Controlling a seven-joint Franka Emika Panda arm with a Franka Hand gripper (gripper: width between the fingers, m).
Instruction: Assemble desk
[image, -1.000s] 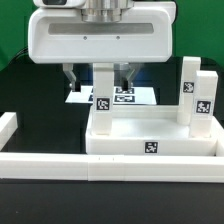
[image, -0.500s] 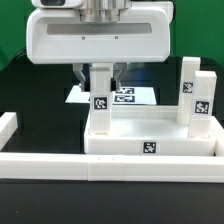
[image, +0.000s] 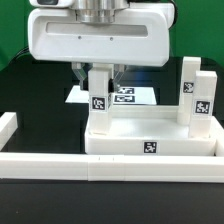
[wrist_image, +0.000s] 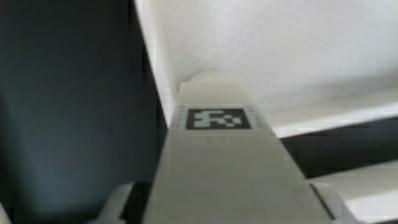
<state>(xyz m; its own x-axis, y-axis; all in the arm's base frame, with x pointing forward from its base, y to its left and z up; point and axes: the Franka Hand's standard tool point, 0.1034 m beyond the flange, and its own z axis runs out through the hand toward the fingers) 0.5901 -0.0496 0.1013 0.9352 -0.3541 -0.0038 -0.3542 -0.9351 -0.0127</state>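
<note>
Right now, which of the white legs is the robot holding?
The leg on the exterior view's left, between the end effector's fingers and slightly tilted. The two legs on the exterior view's right stand upright on the tabletop, untouched.

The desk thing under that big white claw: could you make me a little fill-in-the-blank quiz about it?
1. The gripper is closed on a white ____.
2. On the exterior view's right, the tabletop already carries ____ upright legs.
3. Each leg carries a black-and-white ____.
4. The marker board lies ____ the tabletop in the exterior view.

Missing words: leg; two; tag; behind
</note>
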